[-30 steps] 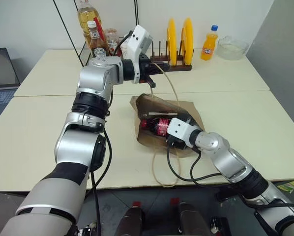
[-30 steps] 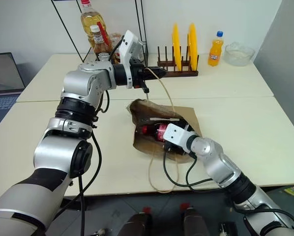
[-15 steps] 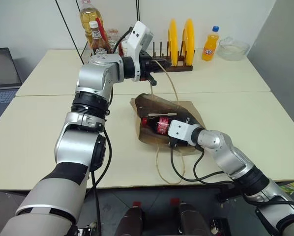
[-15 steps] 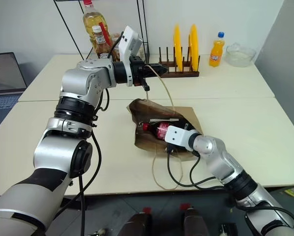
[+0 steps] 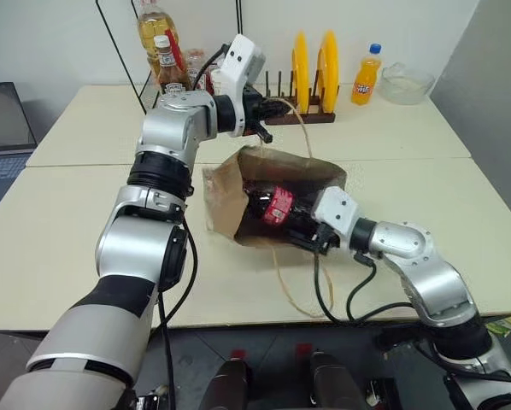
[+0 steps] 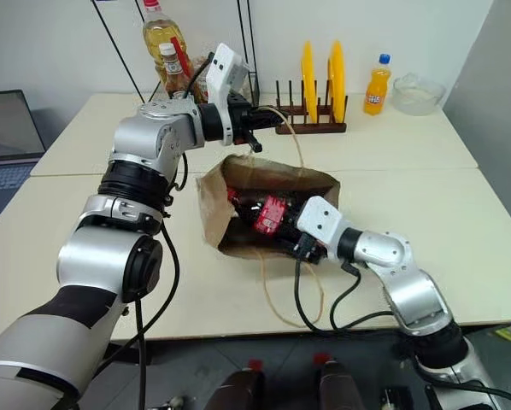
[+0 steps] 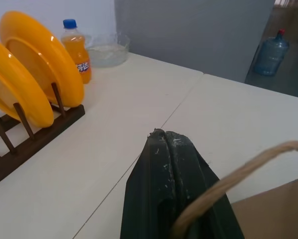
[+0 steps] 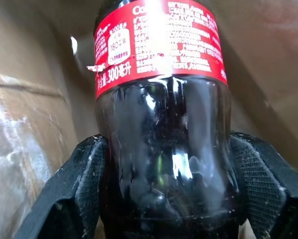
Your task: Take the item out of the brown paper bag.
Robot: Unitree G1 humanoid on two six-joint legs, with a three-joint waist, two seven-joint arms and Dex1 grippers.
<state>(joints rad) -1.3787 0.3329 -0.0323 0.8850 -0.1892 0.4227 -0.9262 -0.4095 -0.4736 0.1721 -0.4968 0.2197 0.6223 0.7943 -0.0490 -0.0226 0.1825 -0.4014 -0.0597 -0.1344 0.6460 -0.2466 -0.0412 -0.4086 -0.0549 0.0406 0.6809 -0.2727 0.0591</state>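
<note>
Inside bag [image 5: 230,192], right end effector [image 8: 164,199] around cola bottle [image 8: 161,114]

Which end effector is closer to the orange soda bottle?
Left. The left end effector holds the bag's handle near the plate rack, closer to the orange soda bottle; the right end effector grips the cola bottle inside the bag.

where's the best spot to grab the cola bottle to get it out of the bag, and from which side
Grip the cola bottle by its lower body, below the red label, coming in through the bag's open mouth. It lies across the bag's mouth with the cap to the left, so the base is the part nearest the right claw. The right claw already clamps it there, while the left claw holds the handle up.
</note>
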